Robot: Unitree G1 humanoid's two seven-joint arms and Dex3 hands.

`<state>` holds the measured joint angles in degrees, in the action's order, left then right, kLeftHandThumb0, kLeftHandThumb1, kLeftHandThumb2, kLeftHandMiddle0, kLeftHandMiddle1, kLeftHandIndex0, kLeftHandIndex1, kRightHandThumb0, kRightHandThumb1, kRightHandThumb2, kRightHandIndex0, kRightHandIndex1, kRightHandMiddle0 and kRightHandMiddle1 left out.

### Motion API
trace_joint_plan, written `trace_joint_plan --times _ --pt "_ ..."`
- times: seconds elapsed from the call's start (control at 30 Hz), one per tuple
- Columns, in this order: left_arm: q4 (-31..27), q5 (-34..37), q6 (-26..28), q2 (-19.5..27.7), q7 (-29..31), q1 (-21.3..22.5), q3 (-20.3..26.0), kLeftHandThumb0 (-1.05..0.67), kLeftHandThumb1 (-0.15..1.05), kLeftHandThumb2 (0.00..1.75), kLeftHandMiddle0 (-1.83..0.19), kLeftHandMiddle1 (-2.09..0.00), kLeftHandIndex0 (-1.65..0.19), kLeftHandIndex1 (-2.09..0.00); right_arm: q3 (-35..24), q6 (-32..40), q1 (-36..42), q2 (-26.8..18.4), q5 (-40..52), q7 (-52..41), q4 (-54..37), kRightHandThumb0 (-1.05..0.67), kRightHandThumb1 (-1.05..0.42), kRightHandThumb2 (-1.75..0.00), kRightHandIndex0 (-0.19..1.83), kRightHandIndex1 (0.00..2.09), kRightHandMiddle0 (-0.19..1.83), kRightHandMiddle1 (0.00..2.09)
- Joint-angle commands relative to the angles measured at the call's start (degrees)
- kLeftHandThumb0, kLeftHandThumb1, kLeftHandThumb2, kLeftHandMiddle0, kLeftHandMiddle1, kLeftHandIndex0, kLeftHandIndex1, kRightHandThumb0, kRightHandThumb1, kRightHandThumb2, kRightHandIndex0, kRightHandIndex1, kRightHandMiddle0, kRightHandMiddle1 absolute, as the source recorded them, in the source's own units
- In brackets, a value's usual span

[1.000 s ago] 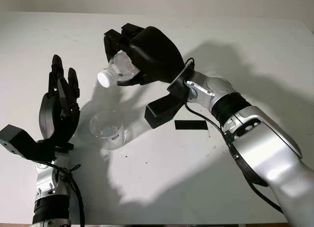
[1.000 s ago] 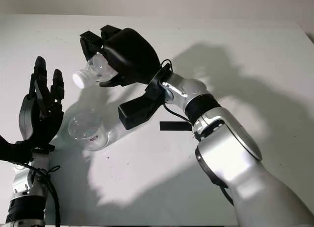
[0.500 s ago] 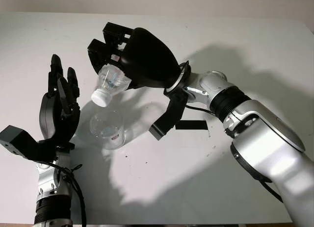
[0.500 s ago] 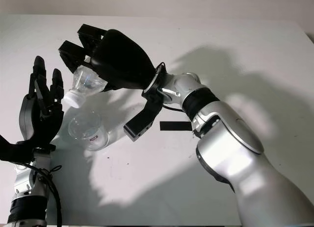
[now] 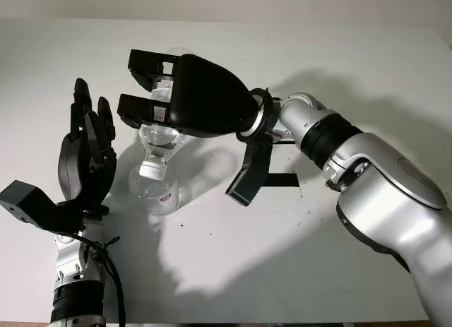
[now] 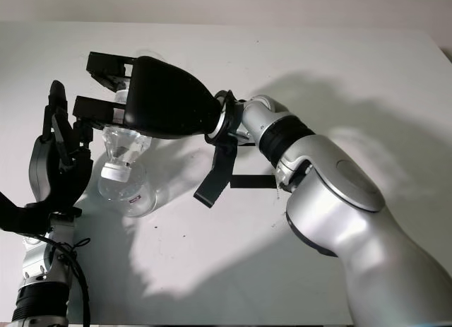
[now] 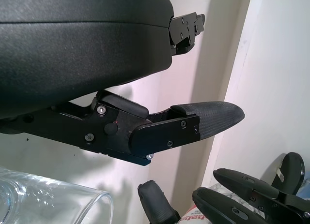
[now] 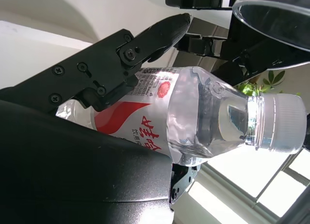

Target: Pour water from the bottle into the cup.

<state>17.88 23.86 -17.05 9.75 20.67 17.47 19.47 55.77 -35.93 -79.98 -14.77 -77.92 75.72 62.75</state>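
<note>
The bottle [image 5: 158, 145] is hanging neck-down, its white cap [image 5: 150, 170] sitting right at the mouth of the clear cup [image 5: 157, 189], which is standing on the white table [image 5: 367, 51]. The right hand [image 5: 185, 95] is gripping the bottle's body from the side, its arm reaching in from the right. The left hand [image 5: 86, 154] is standing upright just beside the cup, open.
</note>
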Motion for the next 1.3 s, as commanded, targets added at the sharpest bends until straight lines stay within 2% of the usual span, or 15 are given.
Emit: trace_joint_plan --times 0.0,0.1,0.27,0.37,0.4,0.43,0.6,0.77,0.83,0.87,0.9,0.93,1.03,1.13,1.27 --pt "0.9 -0.03 -0.44 -0.99 0.06 -1.77 -0.21 -0.73 1.05 0.62 0.19 0.0 0.19 0.0 0.36 1.29 -1.39 -0.1 -0.07 0.96 -0.95 -0.49 -1.05 -0.11 1.23 2.09 0.52 1.87" --pt "1.14 -0.11 -0.49 -0.97 0.02 -1.57 -0.22 -0.74 1.05 0.62 0.19 0.0 0.19 0.0 0.9 2.79 -1.15 0.08 -0.25 0.89 -0.92 -0.48 -1.05 -0.12 1.25 2.09 0.5 1.92" --pt "1.55 0.06 -0.5 -0.89 0.24 -1.24 -0.15 -0.74 1.05 0.62 0.19 0.0 0.19 0.0 0.71 3.35 -0.73 0.37 0.71 0.14 -0.65 -0.48 -1.03 -0.06 1.18 2.09 0.43 1.56" --pt "1.67 0.1 -0.76 -0.85 0.37 -1.2 -0.08 -0.73 1.05 0.62 0.19 0.0 0.19 0.0 0.6 4.31 -0.63 0.75 0.9 0.74 -0.14 -0.47 -1.04 -0.07 1.2 2.09 0.48 1.66" --pt "1.61 0.12 -0.75 -0.85 0.36 -1.22 -0.06 -0.73 1.05 0.62 0.19 0.0 0.19 0.0 0.63 4.8 -0.61 0.84 0.83 0.96 -0.05 -0.48 -1.05 -0.09 1.23 2.09 0.49 1.8" --pt "1.36 0.16 -0.67 -0.86 0.35 -1.36 -0.08 -0.73 1.05 0.62 0.19 0.0 0.19 0.0 0.67 5.18 -0.58 0.87 0.8 1.06 -0.04 -0.48 -1.05 -0.09 1.24 2.09 0.49 1.85" --pt "0.88 0.43 -0.5 -0.89 0.68 -1.68 -0.12 -0.73 1.05 0.63 0.19 0.0 0.19 0.0 0.99 6.24 -0.58 0.73 0.59 1.16 -0.35 -0.48 -1.05 -0.11 1.25 2.09 0.46 1.89" --pt "0.89 0.49 -0.47 -0.98 0.65 -1.82 -0.1 -0.74 1.05 0.62 0.19 0.0 0.19 0.0 -0.1 4.82 -0.23 0.3 2.27 -0.74 -0.48 -0.49 -1.03 -0.07 1.21 2.09 0.41 1.66" --pt "1.01 0.29 -0.66 -0.96 0.53 -1.86 -0.1 -0.74 1.05 0.62 0.19 0.0 0.19 0.0 -3.3 -0.19 0.74 0.46 7.55 -3.03 0.58 -0.49 -1.01 -0.06 1.19 2.09 0.44 1.57" --pt "1.12 0.22 -0.84 -0.92 0.64 -1.89 -0.1 -0.73 1.05 0.62 0.19 0.0 0.19 0.0 -5.73 -3.25 1.46 0.5 11.53 -6.05 1.17 -0.49 -1.03 -0.06 1.19 2.09 0.44 1.67" --pt "1.04 0.18 -0.8 -0.95 0.54 -1.96 -0.11 -0.73 1.05 0.63 0.19 0.0 0.19 0.0 -8.24 -5.65 2.21 0.49 15.52 -9.2 1.66 -0.47 -1.04 -0.13 1.21 2.09 0.51 1.88" --pt "0.97 0.25 -0.71 -0.96 0.54 -2.01 -0.12 -0.73 1.05 0.63 0.19 0.0 0.19 0.0 -10.72 -7.71 2.87 0.46 19.29 -12.16 2.06 -0.44 -1.04 -0.21 1.25 2.09 0.73 2.01" --pt "1.01 0.47 -0.72 -0.94 0.86 -2.14 -0.08 -0.73 1.05 0.63 0.19 0.0 0.19 0.0 -18.41 -12.16 5.07 -0.11 31.17 -25.25 2.71 -0.4 -1.05 -0.25 1.33 2.09 1.09 2.08" --pt "1.06 0.37 -0.83 -0.92 0.86 -2.23 0.0 -0.73 1.05 0.63 0.19 0.0 0.19 0.0 -26.33 -13.42 8.27 0.11 43.42 -39.99 2.83 -0.4 -1.05 -0.28 1.28 2.09 1.09 2.09" --pt "1.01 0.56 -0.45 -0.72 1.04 -2.29 0.1 -0.74 1.05 0.62 0.19 0.0 0.19 0.0 -35.9 -11.37 14.05 0.45 59.59 -61.27 0.58 -0.36 -1.05 -0.35 1.2 2.09 0.92 2.09"
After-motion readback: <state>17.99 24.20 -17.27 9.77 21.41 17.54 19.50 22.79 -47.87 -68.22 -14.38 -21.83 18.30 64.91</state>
